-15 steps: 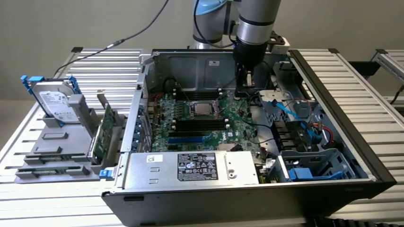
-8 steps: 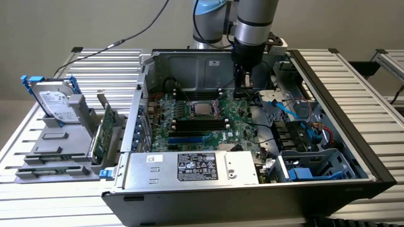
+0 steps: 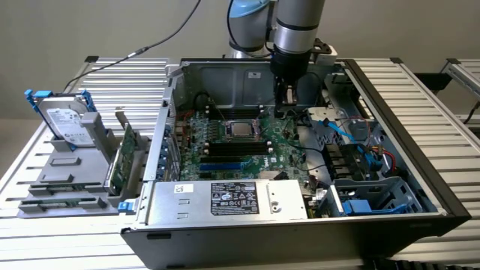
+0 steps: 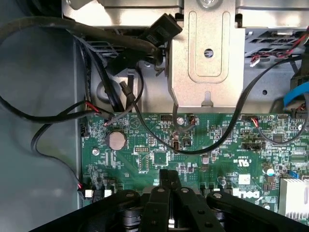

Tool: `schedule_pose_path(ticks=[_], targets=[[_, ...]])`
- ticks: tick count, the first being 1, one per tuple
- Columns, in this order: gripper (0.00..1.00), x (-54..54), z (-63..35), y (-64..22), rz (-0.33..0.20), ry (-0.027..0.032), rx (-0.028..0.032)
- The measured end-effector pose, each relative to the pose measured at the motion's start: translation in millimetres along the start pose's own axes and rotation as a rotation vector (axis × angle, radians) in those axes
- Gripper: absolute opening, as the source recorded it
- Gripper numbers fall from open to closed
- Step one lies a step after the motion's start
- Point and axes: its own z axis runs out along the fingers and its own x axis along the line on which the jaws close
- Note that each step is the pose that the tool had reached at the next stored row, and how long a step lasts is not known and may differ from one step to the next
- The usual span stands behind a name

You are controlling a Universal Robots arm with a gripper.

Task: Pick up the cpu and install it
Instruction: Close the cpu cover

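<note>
1. Closest, my gripper (image 4: 169, 176) was clenched on nothing over the green board (image 4: 193, 145).
2. The cpu (image 3: 240, 129) lay flat in its socket, metal top up, square, no longer side.
3. I hung near it, apart.

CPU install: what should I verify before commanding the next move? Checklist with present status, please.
1. cpu located: ok, lying flat on the motherboard.
2. Cpu fully seated and latched: cannot tell.
3. gripper above the cpu: not ok, it hangs to the exterior view's right of it, inside the case.
4. Gripper holding anything: no.
5. Path free of cables: not ok, black cables run close to the board in the wrist view.
6. hard drive out of the way: ok, outside the case.
</note>
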Motion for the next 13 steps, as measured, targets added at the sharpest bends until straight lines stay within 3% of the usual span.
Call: schedule_pose_path(ticks=[13], targets=[[0.11, -0.2, -9.9, -22.3, -0.017, -0.0265, -0.0004]])
